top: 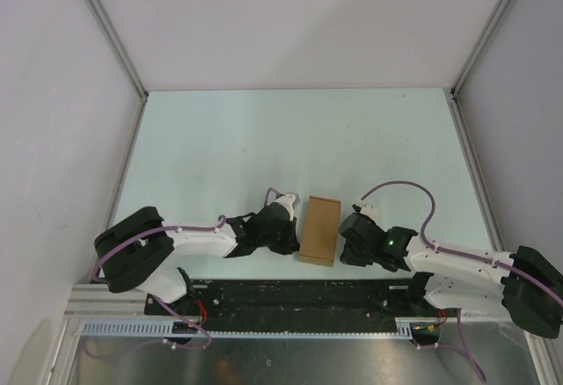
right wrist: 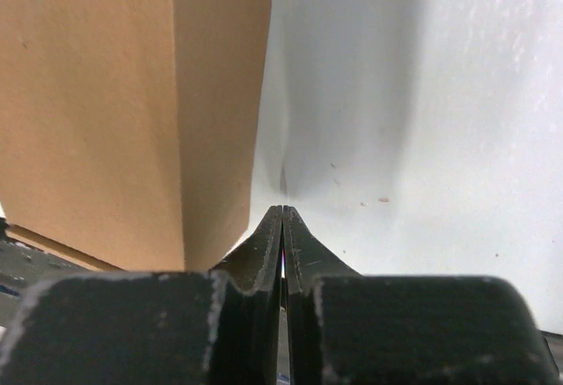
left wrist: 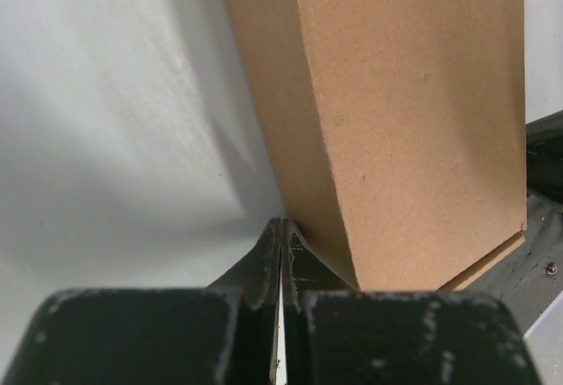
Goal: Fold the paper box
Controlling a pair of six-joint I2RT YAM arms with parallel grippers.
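Note:
The paper box is a closed brown rectangular box lying flat near the table's front edge, between my two grippers. In the left wrist view the paper box fills the right side. My left gripper is shut and holds nothing, with its tips at the foot of the box's side wall. In the right wrist view the paper box fills the left side. My right gripper is shut and holds nothing, just beside the box's other side. From above, the left gripper and the right gripper flank the box.
The pale table stretches away behind the box, with white walls at the back and both sides. A black mounting rail runs along the near edge, just below the box.

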